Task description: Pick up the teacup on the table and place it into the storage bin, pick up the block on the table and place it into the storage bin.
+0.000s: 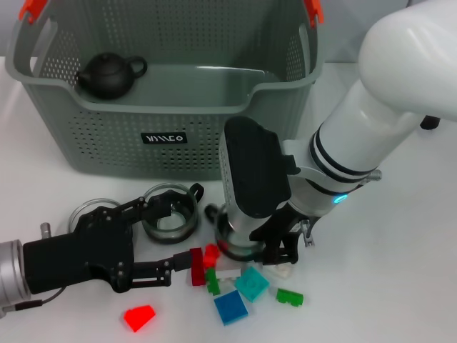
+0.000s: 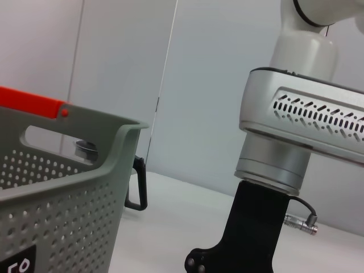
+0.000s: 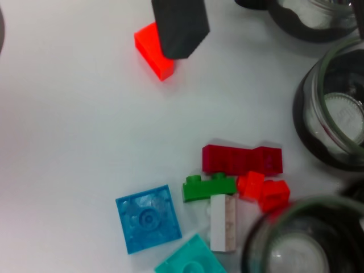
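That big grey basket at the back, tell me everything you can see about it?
The storage bin is a large grey basket that looks like plastic, its walls pierced with rows of small holes. Orange clips sit at the top corners, and a small black label with white lettering marks the front wall. The front rim dips low in the middle. It stands upright on the white table, behind the loose blocks. Inside, in the left part near the front wall, sits a dark teapot. Neither gripper touches the bin.

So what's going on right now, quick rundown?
Left gripper open, raised near glass teacup. Right gripper down over another glass cup, fingers partly visible. Blocks loose on table. Storage bin holds only a teapot.
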### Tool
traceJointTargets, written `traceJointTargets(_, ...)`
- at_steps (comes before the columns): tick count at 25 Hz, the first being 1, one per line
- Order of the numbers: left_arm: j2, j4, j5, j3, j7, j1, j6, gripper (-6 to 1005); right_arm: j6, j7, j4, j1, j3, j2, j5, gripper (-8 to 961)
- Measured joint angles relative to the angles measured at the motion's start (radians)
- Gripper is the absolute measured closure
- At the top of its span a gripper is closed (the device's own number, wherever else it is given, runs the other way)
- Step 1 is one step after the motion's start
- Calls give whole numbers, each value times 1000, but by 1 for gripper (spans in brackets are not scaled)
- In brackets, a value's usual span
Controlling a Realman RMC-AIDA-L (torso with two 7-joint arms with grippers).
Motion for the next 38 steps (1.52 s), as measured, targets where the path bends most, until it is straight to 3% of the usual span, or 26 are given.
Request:
traceJointTargets(12, 0, -1, 1, -9, 2, 2, -2, 66, -5, 5, -11, 4, 11, -6, 1, 895)
traceJointTargets(18, 2, -1, 0, -9, 2, 3, 1, 66, -82, 42, -86, -7, 38, -12, 1, 896)
traceJointTargets(26, 2, 5, 2, -10, 2, 11, 7, 66, -337, 125, -351, -88, 196, -13, -22, 895)
traceJointTargets(33, 4, 7, 5, -11, 2, 8, 7, 66, -530, 221, -645, -104, 384, -13, 74, 895)
traceJointTargets(38, 7, 7, 5, -11, 2, 2, 7, 66, -504, 231, -743, -67, 564, -14, 172, 896)
